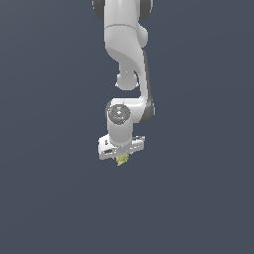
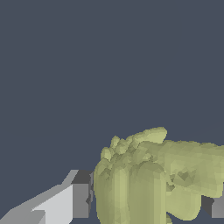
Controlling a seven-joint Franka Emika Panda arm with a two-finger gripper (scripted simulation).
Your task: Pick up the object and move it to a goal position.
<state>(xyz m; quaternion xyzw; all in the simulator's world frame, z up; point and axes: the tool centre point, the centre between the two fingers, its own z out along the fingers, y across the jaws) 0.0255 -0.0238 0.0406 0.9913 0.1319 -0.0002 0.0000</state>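
Two fingers (image 2: 81, 199) of the single gripper (image 2: 146, 203) clamp one object (image 2: 153, 179) — a yellow-green faceted lump — from either side. Exterior view: object (image 1: 122, 159) sits at the gripper's (image 1: 121, 155) 6 o'clock, under one white arm (image 1: 126, 44).

A plain dark blue-grey surface (image 1: 44, 198) fills the background.

- The arm (image 1: 126, 44) is white, with dark bands at its joints and a grey round cap on the wrist.
- The gripper (image 1: 121, 158) is white, and its fingers (image 2: 81, 199) have grey sides and dark tips.
- The lump (image 2: 153, 179) is yellow-green with lighter and darker patches, maybe bumpy shading.
- The background (image 1: 49, 149) is plain dark blue-grey all over.
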